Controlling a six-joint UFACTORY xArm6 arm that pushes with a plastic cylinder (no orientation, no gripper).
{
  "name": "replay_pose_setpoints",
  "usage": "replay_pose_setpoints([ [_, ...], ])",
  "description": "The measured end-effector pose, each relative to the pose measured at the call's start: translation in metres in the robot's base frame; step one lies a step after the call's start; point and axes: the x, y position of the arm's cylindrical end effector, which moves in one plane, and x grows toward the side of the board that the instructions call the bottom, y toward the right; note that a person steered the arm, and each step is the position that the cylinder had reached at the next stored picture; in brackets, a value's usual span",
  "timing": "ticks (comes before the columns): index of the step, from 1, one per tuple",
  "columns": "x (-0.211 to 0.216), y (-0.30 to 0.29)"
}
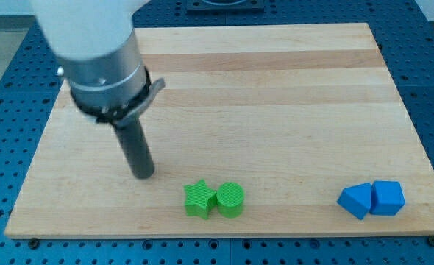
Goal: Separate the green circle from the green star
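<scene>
Pale wooden worktop (276,88) on a blue perforated bench (4,88), two green blocks touching near the view's bottom edge.

My tip (143,175) rests on the wood, apart from and to the view's left of the green star (199,199); this tool is a plain rod holding nothing. The green circle (230,199) touches the star's right side. Well apart, at the view's bottom right, two blue blocks (372,199) sit touching each other.

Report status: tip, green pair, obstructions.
My tip up-left of green star, not touching. Green star and green circle still touching. Two blue blocks far right, no obstruction.
</scene>
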Motion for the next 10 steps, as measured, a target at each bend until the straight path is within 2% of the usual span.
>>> replay_pose_setpoints([
  [2, 0.060, 0.011],
  [3, 0.070, 0.013],
  [6, 0.070, 0.081],
  [8, 0.066, 0.101],
  [10, 0.038, 0.123],
])
